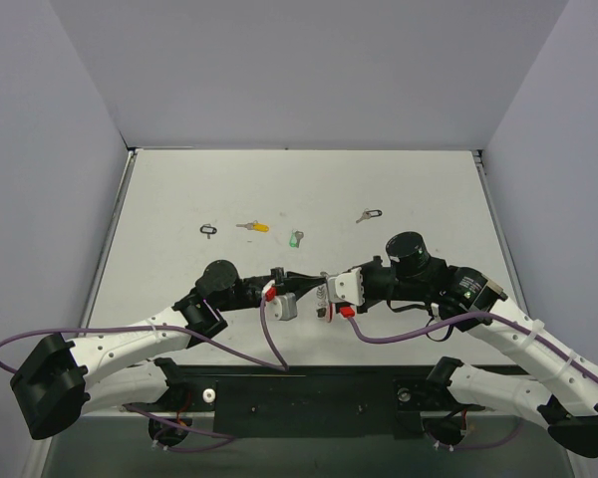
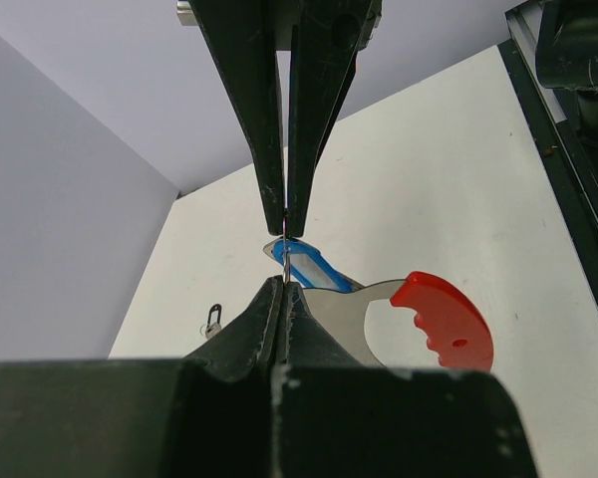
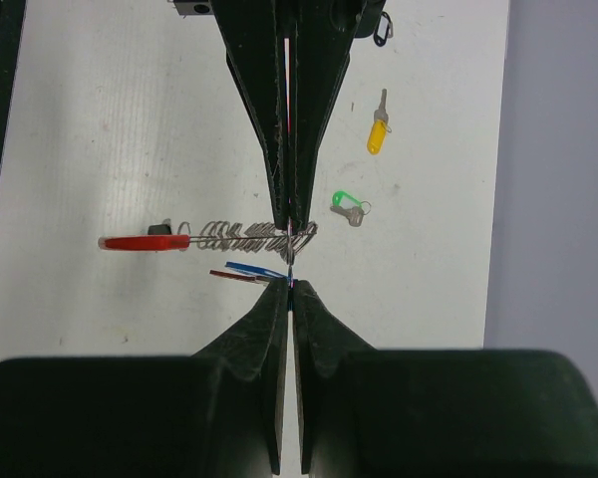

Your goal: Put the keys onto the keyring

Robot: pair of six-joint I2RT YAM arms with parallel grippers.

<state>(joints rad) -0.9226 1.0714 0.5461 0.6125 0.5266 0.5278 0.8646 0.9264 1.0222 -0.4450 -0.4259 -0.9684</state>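
1. Pale grey-lilac walls [image 1: 309, 70] close in a white desk [image 1: 179, 189], where two black-and-white robot arms reach inward from the near edge and meet at mid-desk.
2. At that meeting point hangs the keyring [image 3: 244, 236]. Its beaded coil hangs down from the fingertips, and its red tag [image 2: 444, 319] curves off a flat silver ring, clear of the desk.
3. A blue-tagged key [image 2: 314, 267] sits just beside the coil, with one end at the fingertips.
4. The left end effector [image 2: 285, 254] is pressed together on a thin sliver of metal. Whether that sliver belongs to the keyring or to the blue-tagged key cannot be told.
5. The right end effector [image 3: 291, 261] is likewise pinched together on a thin edge at the coil's end. Which of the two it grips is unclear.
6. Four more keys lie loose on the desk beyond the arms:
   - a black-looped key [image 1: 209, 230] at far left;
   - a yellow-tagged key [image 1: 254, 226] near it;
   - a green-tagged key [image 1: 296, 239] closest to the arms;
   - a fourth key [image 1: 369, 215] well apart to the right.
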